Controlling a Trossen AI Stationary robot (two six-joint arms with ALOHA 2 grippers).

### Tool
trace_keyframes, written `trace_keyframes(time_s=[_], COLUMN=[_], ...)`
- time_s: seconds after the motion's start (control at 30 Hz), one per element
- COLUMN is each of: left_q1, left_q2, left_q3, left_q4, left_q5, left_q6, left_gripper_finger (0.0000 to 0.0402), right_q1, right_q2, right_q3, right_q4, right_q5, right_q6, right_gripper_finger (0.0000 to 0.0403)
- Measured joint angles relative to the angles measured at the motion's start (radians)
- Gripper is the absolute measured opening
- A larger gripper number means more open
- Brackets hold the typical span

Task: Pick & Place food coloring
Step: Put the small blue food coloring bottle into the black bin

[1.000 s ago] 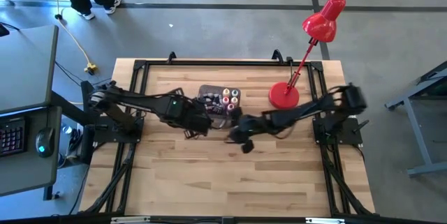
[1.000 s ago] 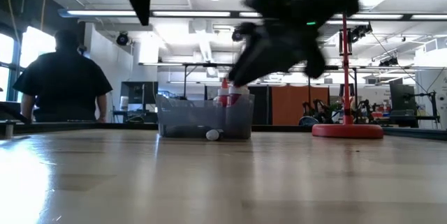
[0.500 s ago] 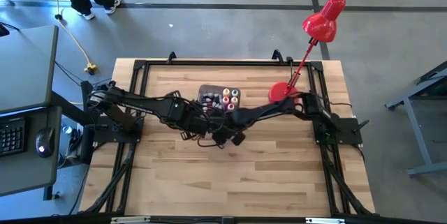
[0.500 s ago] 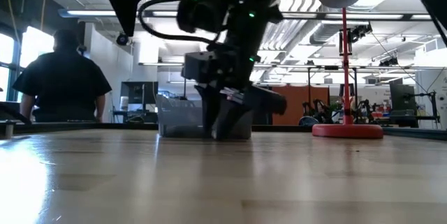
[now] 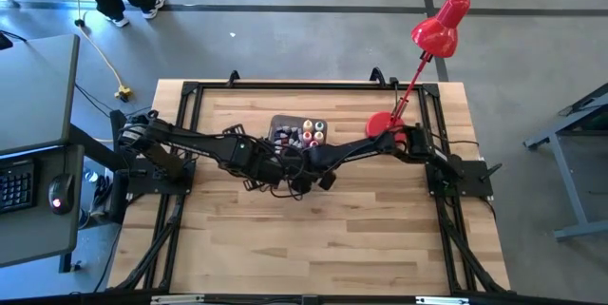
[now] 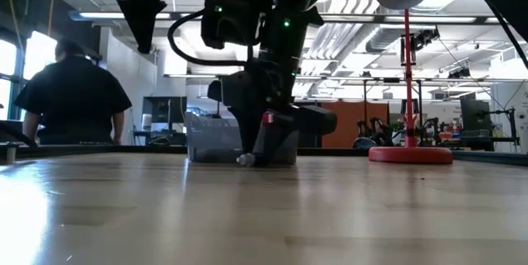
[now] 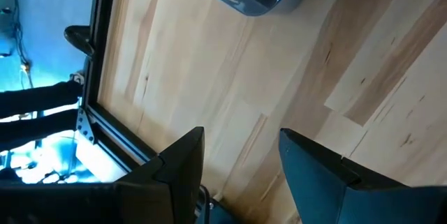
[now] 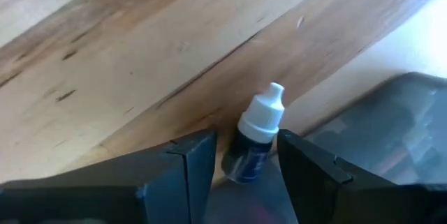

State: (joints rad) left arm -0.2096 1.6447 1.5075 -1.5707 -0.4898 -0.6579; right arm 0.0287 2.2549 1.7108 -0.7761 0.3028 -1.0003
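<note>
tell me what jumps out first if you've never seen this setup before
The two dark arms meeting mid-table beside the grey bin of food coloring bottles draw the eye first. The right gripper has its open fingers either side of one small white-capped bottle lying on the wood next to the bin; the left gripper is open over bare table. A bright red desk lamp stands at the far right corner.

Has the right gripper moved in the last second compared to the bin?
Yes. In the low view the right gripper has turned and come down by the bin's front edge, now straddling a small bottle lying beside it.
</note>
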Motion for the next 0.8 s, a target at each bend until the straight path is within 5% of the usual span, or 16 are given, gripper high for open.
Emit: trace_keyframes(time_s=[0.3,0.5,0.63,0.8], left_q1=[0.000,0.000,0.000,0.000], left_q2=[0.000,0.000,0.000,0.000], left_q3=[-0.008,-0.008,-0.008,-0.008], left_q4=[0.001,0.000,0.001,0.001], left_q5=[-0.003,0.003,0.004,0.004], left_q6=[-0.001,-0.001,-0.001,-0.002], left_gripper_finger=[0.0181,0.0181,0.0181,0.0181], right_q1=[-0.041,-0.048,-0.034,-0.006], right_q2=[-0.003,-0.004,-0.004,-0.006], right_q3=[-0.004,-0.004,-0.004,0.013], right_q4=[-0.004,-0.029,-0.046,-0.108], right_q5=[-0.045,-0.120,-0.107,-0.046], right_q6=[0.075,0.111,0.128,0.124], right_gripper_finger=[0.0143,0.0090,0.0058,0.0068])
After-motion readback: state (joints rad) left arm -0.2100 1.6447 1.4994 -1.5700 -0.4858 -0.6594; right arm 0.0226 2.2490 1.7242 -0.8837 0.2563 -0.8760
